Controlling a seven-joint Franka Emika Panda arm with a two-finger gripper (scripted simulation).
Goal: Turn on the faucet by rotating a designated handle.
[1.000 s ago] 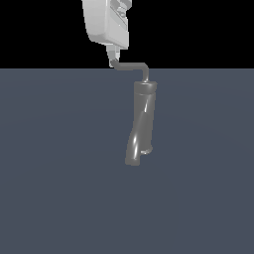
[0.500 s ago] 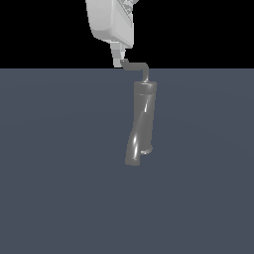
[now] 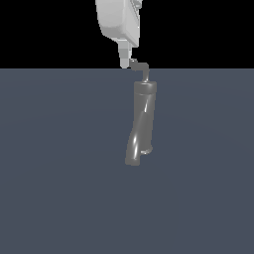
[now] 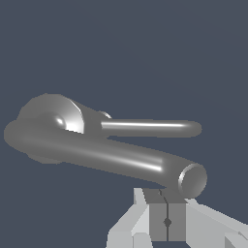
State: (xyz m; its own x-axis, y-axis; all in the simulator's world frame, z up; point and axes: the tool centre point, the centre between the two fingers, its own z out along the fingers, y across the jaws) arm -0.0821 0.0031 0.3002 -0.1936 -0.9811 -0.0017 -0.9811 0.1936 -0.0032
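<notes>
The dark grey faucet (image 3: 141,124) stands in the middle of the exterior view, a thick twisted cylinder with a curved spout end low down. The thin bent handle (image 3: 142,66) rises from its top and points to the exterior view's left. My gripper (image 3: 124,63) comes down from above with its fingers pressed together, empty, and its tip touches the handle's hooked end. In the wrist view the shut fingertips (image 4: 160,218) sit right beside a rounded bar end (image 4: 193,179) of the faucet (image 4: 68,116).
A flat dark blue-grey floor (image 3: 59,173) lies all around the faucet. A black background fills the exterior view above it.
My gripper has moved toward the exterior view's right, pushing the handle tip. The handle has swung and now looks shorter. The faucet body has stayed put.
</notes>
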